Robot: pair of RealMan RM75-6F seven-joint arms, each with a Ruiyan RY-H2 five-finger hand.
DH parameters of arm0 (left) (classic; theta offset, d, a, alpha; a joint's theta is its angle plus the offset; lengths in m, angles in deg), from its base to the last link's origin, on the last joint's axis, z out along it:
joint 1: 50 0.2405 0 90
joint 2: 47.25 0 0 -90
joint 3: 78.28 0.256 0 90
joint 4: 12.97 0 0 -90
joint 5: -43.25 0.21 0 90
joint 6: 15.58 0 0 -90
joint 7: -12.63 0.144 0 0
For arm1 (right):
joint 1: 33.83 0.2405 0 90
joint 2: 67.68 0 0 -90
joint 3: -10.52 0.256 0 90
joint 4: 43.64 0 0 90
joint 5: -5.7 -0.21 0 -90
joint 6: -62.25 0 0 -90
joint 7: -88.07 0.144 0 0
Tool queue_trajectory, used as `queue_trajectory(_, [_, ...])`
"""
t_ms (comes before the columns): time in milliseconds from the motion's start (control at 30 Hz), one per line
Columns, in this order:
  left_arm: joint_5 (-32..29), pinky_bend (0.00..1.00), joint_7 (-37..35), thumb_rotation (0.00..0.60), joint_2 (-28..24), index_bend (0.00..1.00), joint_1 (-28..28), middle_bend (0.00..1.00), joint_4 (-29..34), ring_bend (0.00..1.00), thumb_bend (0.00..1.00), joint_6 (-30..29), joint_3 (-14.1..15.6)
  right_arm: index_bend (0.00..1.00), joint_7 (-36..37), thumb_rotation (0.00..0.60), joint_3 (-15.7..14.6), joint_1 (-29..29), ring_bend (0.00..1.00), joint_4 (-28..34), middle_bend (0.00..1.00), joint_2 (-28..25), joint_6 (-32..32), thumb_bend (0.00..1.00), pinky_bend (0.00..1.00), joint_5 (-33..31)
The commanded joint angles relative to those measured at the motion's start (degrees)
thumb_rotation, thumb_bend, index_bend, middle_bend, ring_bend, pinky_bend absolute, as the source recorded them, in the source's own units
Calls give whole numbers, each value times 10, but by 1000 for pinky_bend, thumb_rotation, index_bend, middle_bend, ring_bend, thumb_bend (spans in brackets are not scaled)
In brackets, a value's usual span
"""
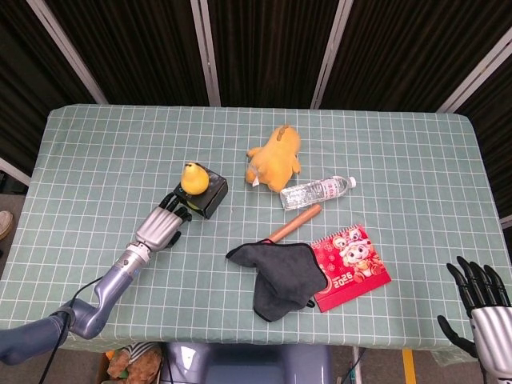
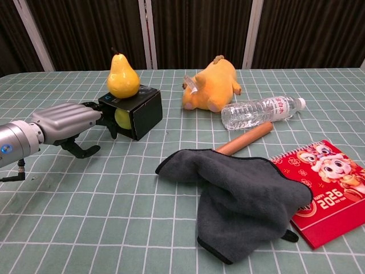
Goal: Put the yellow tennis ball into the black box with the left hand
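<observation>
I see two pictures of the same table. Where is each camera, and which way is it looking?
Head view: high above the near edge, looking steeply down on the table; the left hand and its arm show at lower left, the right hand at the bottom right corner.
Chest view: low at the near edge, looking across toward the dark curtain; only the left hand and forearm show.
Both show the left hand at the black box, the pear, the plush, bottle, cloth and calendar.
</observation>
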Motion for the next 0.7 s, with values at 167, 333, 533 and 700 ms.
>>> queue_trajectory(167, [18, 0, -7, 600, 0, 246, 0, 130, -7, 0, 464, -27, 13, 0, -2, 600, 0, -1, 0, 0, 0, 0, 1, 319, 0, 0])
queue_trajectory(333, [22, 0, 7, 600, -3, 159, 9, 90, -4, 0, 454, -44, 23, 0, -3, 600, 1, -1, 0, 1, 0, 1, 2, 319, 0, -1])
queue_trajectory(533, [33, 0, 16, 600, -49, 74, 34, 114, 68, 0, 376, -65, 54, 0, -9, 600, 2, 1, 0, 3, 0, 2, 6, 320, 0, 0])
queue_trajectory(700, [72, 0, 30, 600, -130, 58, 91, 140, 171, 0, 302, -149, 103, 0, -18, 600, 3, 3, 0, 5, 0, 5, 14, 320, 0, -5])
